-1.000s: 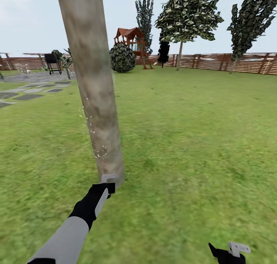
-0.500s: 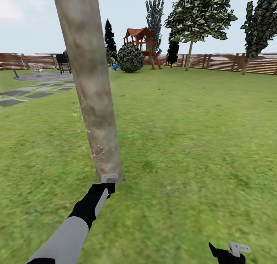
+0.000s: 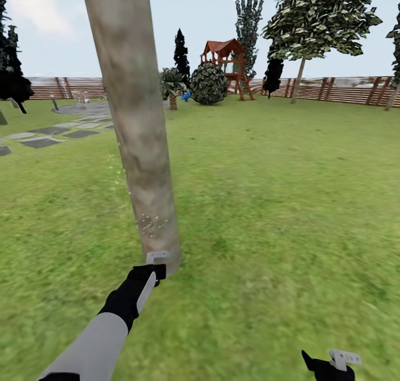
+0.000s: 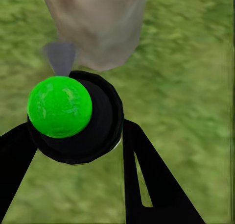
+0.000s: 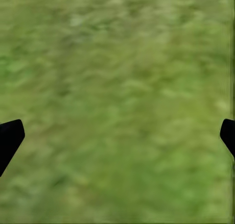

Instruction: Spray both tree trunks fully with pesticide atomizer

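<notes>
The atomizer (image 4: 73, 118) sits clamped between the left gripper (image 4: 78, 150) fingers, green cap up, just short of the tree trunk (image 3: 139, 131) base. Whitish spray specks (image 3: 151, 223) dot the lower bark. Open grass (image 3: 278, 203) lies all round the trunk — fence (image 3: 333, 89) and stepping stones (image 3: 50, 134) well apart. The right gripper (image 5: 117, 136) hangs spread over bare lawn, holding nothing. Since a second ago the background has slid rightward — the camera turned; the arms kept their pose.

Your left arm (image 3: 105, 325) stretches forward and low, its gripper (image 4: 73, 150) with fingers (image 4: 152, 185) closed around a black, green-topped object. Your right gripper (image 5: 117, 136) hangs low at your side, fingers (image 5: 10, 138) spread wide apart.
</notes>
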### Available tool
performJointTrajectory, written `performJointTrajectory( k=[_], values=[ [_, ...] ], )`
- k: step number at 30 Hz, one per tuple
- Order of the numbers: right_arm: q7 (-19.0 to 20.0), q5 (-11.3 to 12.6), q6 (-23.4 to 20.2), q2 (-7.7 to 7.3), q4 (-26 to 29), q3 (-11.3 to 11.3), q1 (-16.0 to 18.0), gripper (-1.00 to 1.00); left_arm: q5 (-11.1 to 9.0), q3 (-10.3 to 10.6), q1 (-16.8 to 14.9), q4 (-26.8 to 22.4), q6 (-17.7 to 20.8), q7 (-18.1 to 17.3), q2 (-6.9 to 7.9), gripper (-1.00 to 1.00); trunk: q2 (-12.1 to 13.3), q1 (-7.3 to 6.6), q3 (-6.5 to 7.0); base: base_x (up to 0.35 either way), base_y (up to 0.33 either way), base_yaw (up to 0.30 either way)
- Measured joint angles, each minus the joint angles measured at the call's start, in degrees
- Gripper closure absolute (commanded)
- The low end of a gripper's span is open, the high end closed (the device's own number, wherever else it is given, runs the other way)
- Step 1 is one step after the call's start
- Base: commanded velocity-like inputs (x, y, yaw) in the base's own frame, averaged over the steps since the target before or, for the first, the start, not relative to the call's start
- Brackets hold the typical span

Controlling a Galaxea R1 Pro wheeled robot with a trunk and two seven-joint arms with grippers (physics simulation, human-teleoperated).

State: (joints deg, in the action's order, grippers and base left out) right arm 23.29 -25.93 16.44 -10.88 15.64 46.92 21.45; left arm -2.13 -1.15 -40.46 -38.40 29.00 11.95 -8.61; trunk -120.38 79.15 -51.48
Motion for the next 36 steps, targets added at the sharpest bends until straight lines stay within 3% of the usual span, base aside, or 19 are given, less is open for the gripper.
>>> performJointTrajectory(
  k=[8, 29, 36],
  values=[
    [0.0, 0.0, 0.0, 0.07, 0.0, -0.1, 0.0, -1.00, 0.0, 0.0, 0.0, 0.0, 0.0, 0.0, -0.06, 1.00, 0.0, 0.00, 0.00, 0.160, -0.245, 0.046],
    [0.0, -0.1, 0.3, 0.15, -0.1, -0.1, 0.0, -1.00, 0.0, 0.0, 0.0, 0.1, -0.1, 0.0, 0.05, 1.00, 0.0, 0.00, 0.00, 0.004, -0.272, 0.274],
    [0.0, -0.1, 0.3, 0.10, -0.1, -0.1, 0.0, -1.00, 0.7, 0.3, -0.4, -1.1, 0.2, -0.1, 0.84, 1.00, 0.0, 0.00, 0.00, 0.000, -0.043, 0.085]
  ],
)
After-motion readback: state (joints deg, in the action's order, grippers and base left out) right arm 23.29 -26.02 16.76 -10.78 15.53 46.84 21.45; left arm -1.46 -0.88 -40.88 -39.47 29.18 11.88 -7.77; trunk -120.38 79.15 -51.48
